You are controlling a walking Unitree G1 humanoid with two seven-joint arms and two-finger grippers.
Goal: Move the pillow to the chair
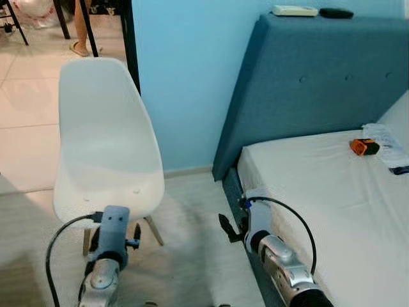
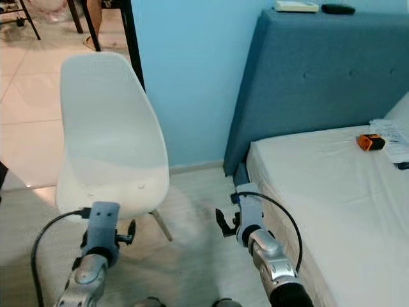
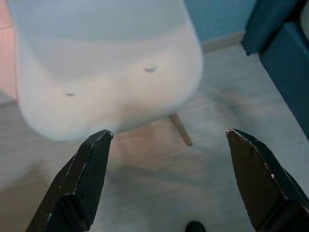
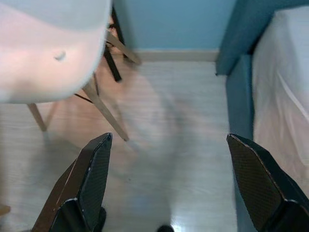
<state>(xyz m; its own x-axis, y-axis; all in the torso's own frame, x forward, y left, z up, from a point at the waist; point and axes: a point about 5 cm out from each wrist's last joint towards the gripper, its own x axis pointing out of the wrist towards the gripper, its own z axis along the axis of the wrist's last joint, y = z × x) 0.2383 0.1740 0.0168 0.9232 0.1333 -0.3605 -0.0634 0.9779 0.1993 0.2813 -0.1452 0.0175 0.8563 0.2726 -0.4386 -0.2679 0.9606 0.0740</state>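
The white shell chair [image 1: 105,147] stands on the pale floor to my left, its seat bare. A white shape [image 1: 399,115] at the bed's far right edge, against the headboard, is the wall, not the pillow; most of it is cut off. My left gripper [image 3: 167,135] is open, held low in front of the chair's seat edge, with nothing between its fingers. My right gripper [image 4: 169,140] is open too, low over the floor between the chair and the bed [image 1: 319,185], holding nothing.
The blue padded headboard [image 1: 319,77] carries a white remote [image 1: 294,10] and a black object [image 1: 336,13] on top. An orange item [image 1: 364,146] and papers [image 1: 386,144] lie on the sheet. Behind the chair are a black post [image 1: 130,38], table legs and a person's foot [image 1: 79,48].
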